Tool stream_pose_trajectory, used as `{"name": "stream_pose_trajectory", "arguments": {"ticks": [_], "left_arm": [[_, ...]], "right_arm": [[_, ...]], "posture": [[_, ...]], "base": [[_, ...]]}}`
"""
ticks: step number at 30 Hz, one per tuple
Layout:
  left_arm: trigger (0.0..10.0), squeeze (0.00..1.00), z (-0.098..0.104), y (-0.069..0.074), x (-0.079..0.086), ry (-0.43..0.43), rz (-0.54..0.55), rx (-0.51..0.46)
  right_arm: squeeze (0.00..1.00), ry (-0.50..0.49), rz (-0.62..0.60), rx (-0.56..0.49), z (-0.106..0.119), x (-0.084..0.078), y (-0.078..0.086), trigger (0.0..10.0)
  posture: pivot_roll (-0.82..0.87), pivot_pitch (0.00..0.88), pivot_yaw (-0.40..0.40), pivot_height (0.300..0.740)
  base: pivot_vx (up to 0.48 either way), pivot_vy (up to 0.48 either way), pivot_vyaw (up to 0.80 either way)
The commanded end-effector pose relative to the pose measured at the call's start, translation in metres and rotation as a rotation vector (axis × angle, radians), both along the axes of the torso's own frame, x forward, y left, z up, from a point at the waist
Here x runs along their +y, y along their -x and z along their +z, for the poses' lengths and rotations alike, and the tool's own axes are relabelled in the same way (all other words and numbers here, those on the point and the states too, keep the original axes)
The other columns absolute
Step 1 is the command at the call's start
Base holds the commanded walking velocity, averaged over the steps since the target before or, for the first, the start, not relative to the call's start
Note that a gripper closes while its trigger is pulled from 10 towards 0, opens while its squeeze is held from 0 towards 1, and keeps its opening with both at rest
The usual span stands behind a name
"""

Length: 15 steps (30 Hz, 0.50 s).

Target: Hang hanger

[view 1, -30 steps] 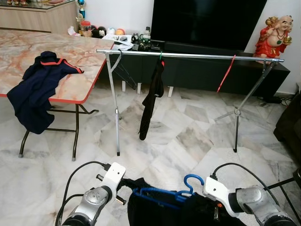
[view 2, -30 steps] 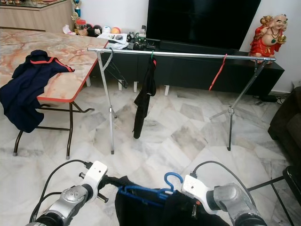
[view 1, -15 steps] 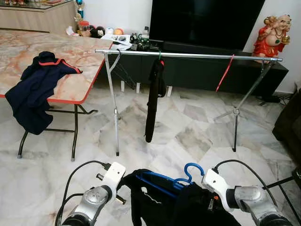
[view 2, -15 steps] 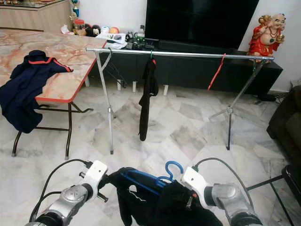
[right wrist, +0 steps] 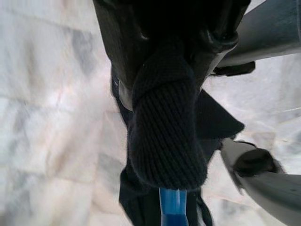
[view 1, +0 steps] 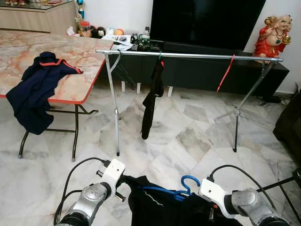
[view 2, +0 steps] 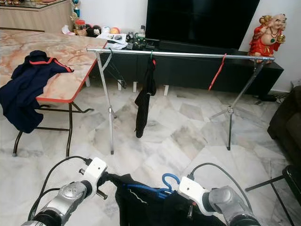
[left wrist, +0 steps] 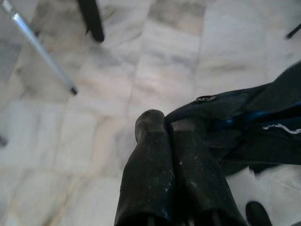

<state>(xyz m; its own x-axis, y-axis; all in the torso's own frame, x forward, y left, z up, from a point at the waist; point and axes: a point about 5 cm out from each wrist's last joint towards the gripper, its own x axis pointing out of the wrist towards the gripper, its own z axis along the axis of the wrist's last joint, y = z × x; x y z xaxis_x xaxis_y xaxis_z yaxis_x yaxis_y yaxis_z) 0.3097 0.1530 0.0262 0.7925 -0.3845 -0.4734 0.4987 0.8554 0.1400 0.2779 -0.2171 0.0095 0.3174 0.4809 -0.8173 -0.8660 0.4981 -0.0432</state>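
1. Since half a second ago, the blue hanger (view 1: pixel 175 192) with its dark garment (view 1: pixel 155 209) has dropped lower between the arms and levelled out; the black clothing on the rail (view 1: pixel 188 55) has swung slightly.
2. Progress: the hanger is not yet hung. It sits low and close to the robot, well apart from the rail, hook (view 1: pixel 190 181) upward.
3. Remaining (a judgement): carry the load to the rail, raise it, and set the hook over a free stretch, for example between the hanging black clothing (view 1: pixel 151 100) and the red hanger (view 1: pixel 225 73).
4. Left gripper (left wrist: pixel 168 129): arm bent forward at low height, fingers pressed together on an edge of the dark garment.
5. Right gripper (right wrist: pixel 171 75): arm bent inward at the same height, fingers closed on knitted fabric wrapped over the hanger, the blue bar emerging just beyond them.
6. Other items: a navy jacket (view 1: pixel 35 89) lies over the edge of the marble surface (view 1: pixel 80 52) on the robot's left.
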Motion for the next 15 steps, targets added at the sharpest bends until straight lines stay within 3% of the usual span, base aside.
{"name": "stream_pose_trajectory", "arguments": {"ticks": [1, 4, 5, 8, 10, 11, 12, 14, 15], "left_arm": [[0.0, 0.0, 0.01, -0.003, 0.011, 0.013, -0.008, -0.019], [0.0, 0.0, 0.013, -0.001, 0.01, 0.024, -0.057, -0.014], [0.0, 0.0, 0.021, 0.001, 0.006, 0.079, -0.116, -0.008], [0.0, 0.0, 0.03, 0.007, -0.002, 0.139, -0.208, 0.011], [0.0, 0.0, 0.034, 0.011, -0.005, 0.14, -0.262, 0.023], [0.0, 0.0, 0.038, 0.016, -0.009, 0.132, -0.334, 0.031], [0.0, 0.0, 0.039, 0.018, -0.011, 0.134, -0.355, 0.033], [0.0, 0.0, 0.04, 0.018, -0.012, 0.137, -0.367, 0.034], [0.0, 0.0, 0.046, 0.02, -0.016, 0.155, -0.402, 0.034]], "right_arm": [[0.0, 0.091, -0.074, 0.012, -0.004, -0.016, 0.004, 0.0], [0.0, 0.107, -0.082, -0.005, -0.005, -0.014, 0.002, 0.0], [0.0, 0.069, -0.142, -0.029, -0.005, -0.007, -0.002, 0.0], [0.0, 0.005, -0.233, -0.059, -0.005, 0.003, -0.008, 0.0], [0.0, -0.048, -0.263, -0.075, -0.004, 0.01, -0.011, 0.0], [0.0, -0.156, -0.326, -0.099, 0.001, 0.022, -0.018, 0.0], [0.0, -0.197, -0.348, -0.105, 0.003, 0.027, -0.021, 0.0], [0.0, -0.222, -0.36, -0.109, 0.004, 0.03, -0.022, 0.0], [0.0, -0.268, -0.365, -0.101, 0.005, 0.04, -0.024, 0.0]], "posture": [[0.15, 0.0, -0.074, 0.74], [0.15, 0.0, -0.073, 0.74], [0.15, 0.0, -0.073, 0.74], [0.15, 0.0, -0.073, 0.74], [0.15, 0.0, -0.073, 0.74], [0.16, 0.0, -0.07, 0.74], [0.16, 0.0, -0.07, 0.74], [0.16, 0.0, -0.07, 0.74], [0.16, 0.0, -0.07, 0.74]], "base": [[0.0, 0.0, 0.0], [0.0, 0.0, 0.0], [0.0, 0.0, 0.0], [0.0, 0.0, 0.0], [0.0, 0.0, 0.0], [0.0, 0.0, 0.0], [0.0, 0.0, 0.0], [0.0, 0.0, 0.0], [0.0, 0.0, 0.0]]}}
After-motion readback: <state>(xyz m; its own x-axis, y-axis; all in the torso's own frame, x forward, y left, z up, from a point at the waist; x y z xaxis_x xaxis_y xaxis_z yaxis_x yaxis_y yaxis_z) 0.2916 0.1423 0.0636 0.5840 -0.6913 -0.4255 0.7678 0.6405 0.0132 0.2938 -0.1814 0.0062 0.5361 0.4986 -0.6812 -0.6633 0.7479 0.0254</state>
